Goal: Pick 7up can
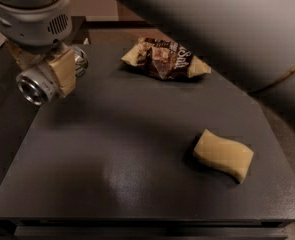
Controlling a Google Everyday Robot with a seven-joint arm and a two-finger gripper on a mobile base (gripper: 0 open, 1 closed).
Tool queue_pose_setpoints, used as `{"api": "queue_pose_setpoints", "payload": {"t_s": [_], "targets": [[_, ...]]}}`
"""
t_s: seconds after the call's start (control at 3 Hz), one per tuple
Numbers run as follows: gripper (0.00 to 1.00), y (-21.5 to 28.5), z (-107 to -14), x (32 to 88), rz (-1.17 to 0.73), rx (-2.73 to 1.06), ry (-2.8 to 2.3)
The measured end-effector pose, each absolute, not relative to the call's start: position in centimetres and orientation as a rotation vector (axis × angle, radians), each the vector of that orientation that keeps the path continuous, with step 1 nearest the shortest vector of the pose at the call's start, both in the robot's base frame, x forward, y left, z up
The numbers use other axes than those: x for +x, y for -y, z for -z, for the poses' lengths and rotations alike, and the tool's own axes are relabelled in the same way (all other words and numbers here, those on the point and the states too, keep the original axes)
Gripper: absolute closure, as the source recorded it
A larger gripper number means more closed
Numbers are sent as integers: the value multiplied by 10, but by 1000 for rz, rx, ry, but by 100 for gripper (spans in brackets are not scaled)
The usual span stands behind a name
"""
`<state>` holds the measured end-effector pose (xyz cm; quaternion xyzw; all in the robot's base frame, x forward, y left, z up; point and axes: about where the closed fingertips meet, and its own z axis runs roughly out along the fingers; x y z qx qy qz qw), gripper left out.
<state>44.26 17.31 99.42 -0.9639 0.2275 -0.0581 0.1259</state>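
Fingers (63,73) of the gripper (53,76) clamp the small silver aluminium 7up can (33,86), its side mostly hidden, above the dark grey table's (137,154) left edge.

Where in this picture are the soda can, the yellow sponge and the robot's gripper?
7up can (33,87), camera view, on its round silver end.
sponge (223,155), camera view, middle of its top face.
gripper (46,73), camera view, upper left, between the fingers clamped on the can.

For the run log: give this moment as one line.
gripper upper left, shut on 7up can | can held sideways | snack bag far side of table | sponge near right
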Motion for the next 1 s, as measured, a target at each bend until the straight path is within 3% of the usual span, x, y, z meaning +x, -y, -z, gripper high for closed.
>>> {"api": "queue_pose_setpoints", "payload": {"t_s": [1.0], "targets": [[100, -181, -1032, 456, 228, -2696, -650]]}}
